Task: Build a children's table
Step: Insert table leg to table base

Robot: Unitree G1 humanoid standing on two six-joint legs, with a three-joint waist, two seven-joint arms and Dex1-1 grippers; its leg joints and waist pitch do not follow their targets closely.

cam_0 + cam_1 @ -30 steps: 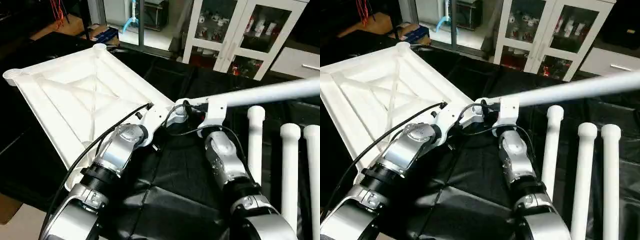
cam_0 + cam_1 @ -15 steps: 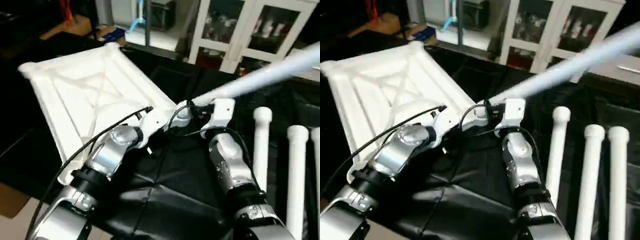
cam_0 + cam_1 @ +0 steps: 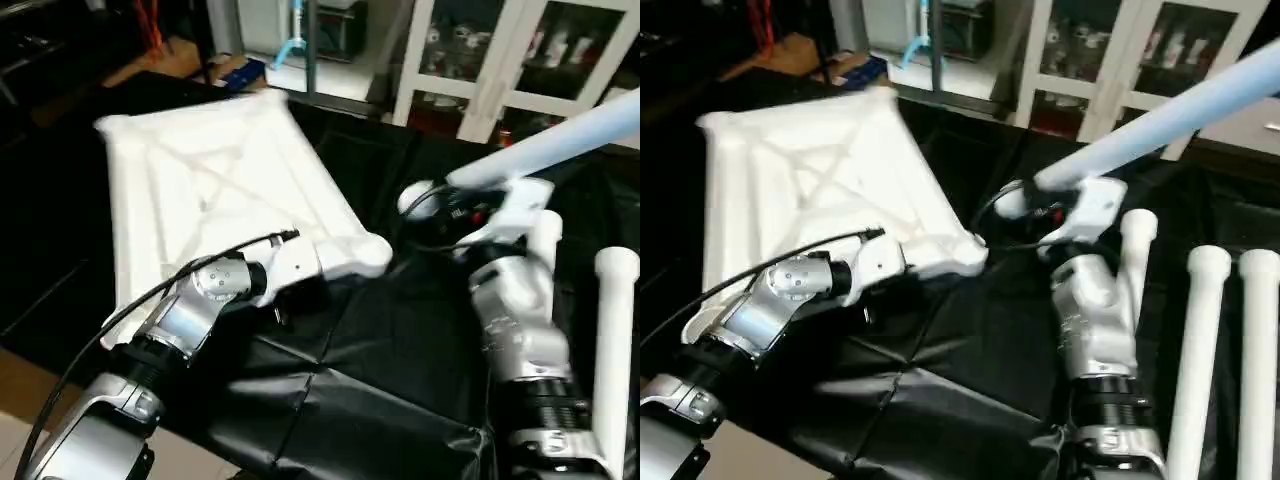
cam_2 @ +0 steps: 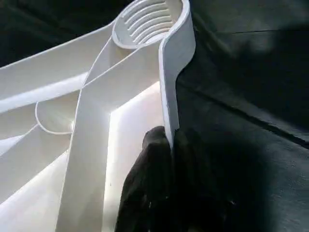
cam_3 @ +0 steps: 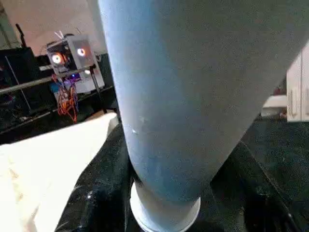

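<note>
The white tabletop (image 3: 215, 175) lies upside down on the black cloth, its ribbed X-braced underside facing up. My left gripper (image 4: 170, 140) is shut on its near rim wall, just short of a round corner socket (image 4: 149, 21). Over in the head view that left gripper (image 3: 305, 265) sits beside the tabletop's rounded corner (image 3: 362, 255). My right gripper (image 3: 470, 205) is shut on a long white leg (image 3: 560, 140), which slants up toward the right. The leg's flared end (image 3: 415, 197) hangs in the air a little to the right of that corner, apart from it. The same leg (image 5: 193, 96) passes between the black fingers (image 5: 91, 208).
Three more white legs (image 3: 1135, 250) (image 3: 1195, 350) (image 3: 1260, 350) lie side by side on the black cloth (image 3: 380, 370) at the right, close to my right forearm. A white glass-door cabinet (image 3: 500, 60) stands behind. The floor shows at the near left past the cloth's edge.
The leg's end, which was at the tabletop's corner socket, now hangs apart to its right, and the leg slants more steeply. The right jaws have narrowed on it. The camera has shifted.
</note>
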